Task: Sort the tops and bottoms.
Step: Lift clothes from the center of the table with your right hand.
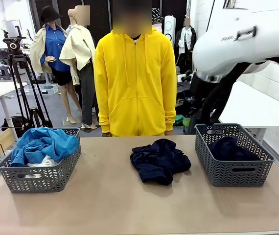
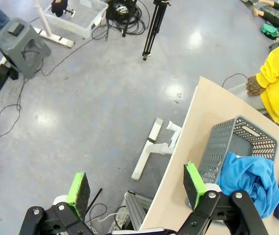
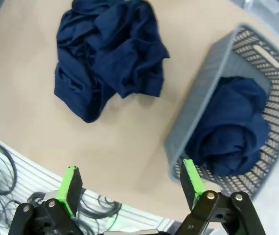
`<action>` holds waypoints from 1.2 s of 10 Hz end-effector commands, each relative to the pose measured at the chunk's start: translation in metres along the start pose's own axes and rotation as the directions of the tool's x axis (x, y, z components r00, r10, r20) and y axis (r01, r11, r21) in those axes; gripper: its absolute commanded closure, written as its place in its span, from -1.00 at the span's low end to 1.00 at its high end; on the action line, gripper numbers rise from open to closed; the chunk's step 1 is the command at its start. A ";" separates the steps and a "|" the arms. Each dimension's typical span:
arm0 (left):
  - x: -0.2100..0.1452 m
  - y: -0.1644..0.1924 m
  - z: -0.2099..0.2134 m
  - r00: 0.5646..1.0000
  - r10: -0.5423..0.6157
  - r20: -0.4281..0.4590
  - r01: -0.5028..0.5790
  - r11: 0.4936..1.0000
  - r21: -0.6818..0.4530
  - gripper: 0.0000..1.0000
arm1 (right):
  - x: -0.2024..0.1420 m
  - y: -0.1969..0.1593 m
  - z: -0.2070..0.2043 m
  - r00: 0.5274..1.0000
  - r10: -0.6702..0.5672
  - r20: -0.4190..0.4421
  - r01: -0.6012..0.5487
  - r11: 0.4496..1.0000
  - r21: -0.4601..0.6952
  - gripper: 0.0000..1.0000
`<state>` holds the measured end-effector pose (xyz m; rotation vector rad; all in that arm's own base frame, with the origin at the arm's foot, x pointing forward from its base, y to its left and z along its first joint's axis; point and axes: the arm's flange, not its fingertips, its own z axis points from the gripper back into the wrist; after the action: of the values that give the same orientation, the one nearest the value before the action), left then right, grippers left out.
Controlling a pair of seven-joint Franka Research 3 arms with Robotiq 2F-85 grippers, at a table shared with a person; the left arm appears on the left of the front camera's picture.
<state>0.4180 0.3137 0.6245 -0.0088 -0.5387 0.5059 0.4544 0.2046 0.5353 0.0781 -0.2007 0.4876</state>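
Observation:
On the tabletop's middle lies a crumpled dark navy bottom [image 1: 160, 160] [image 3: 107, 54]. A second navy bottom [image 1: 230, 148] [image 3: 232, 127] is in the grey right basket [image 1: 235, 172] [image 3: 205, 105]. The grey left basket [image 1: 41, 178] [image 2: 227, 142] holds the bright blue top [image 1: 44, 146] [image 2: 249, 178], with the white top [image 1: 42, 162] under it. My right gripper [image 3: 130, 181] hangs open and empty high over the table's near edge, between the loose bottom and the right basket. Off the table's left end, my left gripper [image 2: 135, 183] is open and empty above the floor.
A person in a yellow hoodie [image 1: 135, 81] stands at the table's far side, one hand [image 2: 253, 85] at the edge. My white right arm [image 1: 237, 39] reaches in at the upper right. A tripod [image 1: 19, 83], a stool [image 2: 22, 46] and cables lie on the floor left of the table.

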 end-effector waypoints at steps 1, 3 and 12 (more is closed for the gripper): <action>-0.001 0.001 0.001 1.000 -0.004 -0.001 0.004 1.000 0.005 -1.00 | 0.010 -0.001 -0.022 0.992 -0.123 0.018 0.123 0.992 -0.016 -1.00; -0.001 0.001 0.001 1.000 -0.004 -0.001 0.004 1.000 0.005 -1.00 | 0.000 0.000 0.000 1.000 0.000 0.000 0.000 1.000 0.000 -1.00; -0.001 0.001 0.001 1.000 -0.004 -0.001 0.004 1.000 0.005 -1.00 | 0.044 0.004 -0.100 0.993 -0.053 -0.104 0.054 0.999 0.005 -1.00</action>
<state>0.4181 0.3140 0.6246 -0.0085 -0.5387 0.5062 0.4972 0.2333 0.4444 0.0874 -0.0840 0.4731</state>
